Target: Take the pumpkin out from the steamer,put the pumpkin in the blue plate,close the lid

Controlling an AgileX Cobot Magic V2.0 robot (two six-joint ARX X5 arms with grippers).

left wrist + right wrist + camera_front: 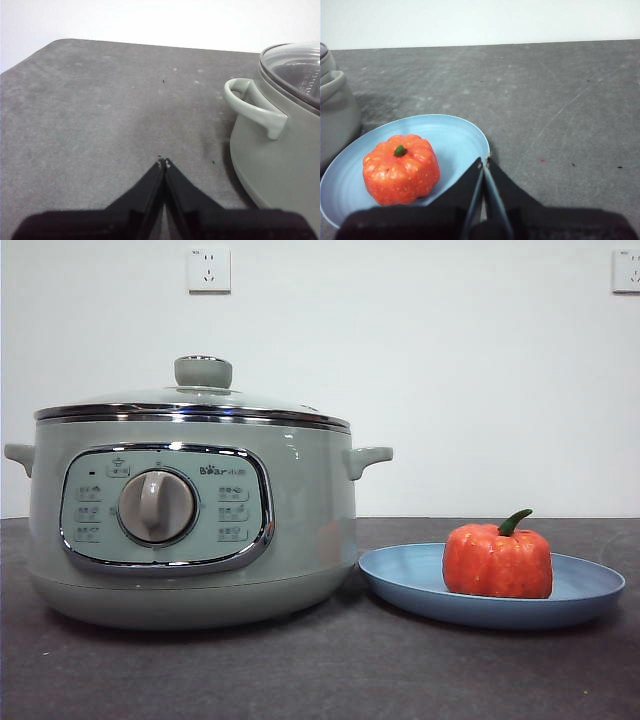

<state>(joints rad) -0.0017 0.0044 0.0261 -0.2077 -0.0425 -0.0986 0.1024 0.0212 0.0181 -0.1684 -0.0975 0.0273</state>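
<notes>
The pumpkin (pixel 497 560) sits upright in the blue plate (pixel 590 592), stem up, slightly toward the side of the plate nearer the steamer (pixel 300 530). The plate rests on the table (pixel 320 670) just beside the steamer; whether its rim touches the pot's base cannot be determined. The lid (pixel 200 400) is seated on the steamer, its steel rim level around the pot's top edge and its knob centred on top. Judged from this arrangement, all three steps of the task appear complete: the pumpkin is out of the pot, it is placed in the plate, and the lid is closed. No further manipulation seems required beyond parking the arms. The left gripper (pixel 164 162) hangs above bare table beside the steamer's side handle (pixel 252 105), its jaws pressed together at the tips and holding nothing. The right gripper (pixel 484 161) hangs over the rim of the blue plate, close to the pumpkin but clear of it, jaws likewise brought together and empty. Neither arm appears in the front view.
</notes>
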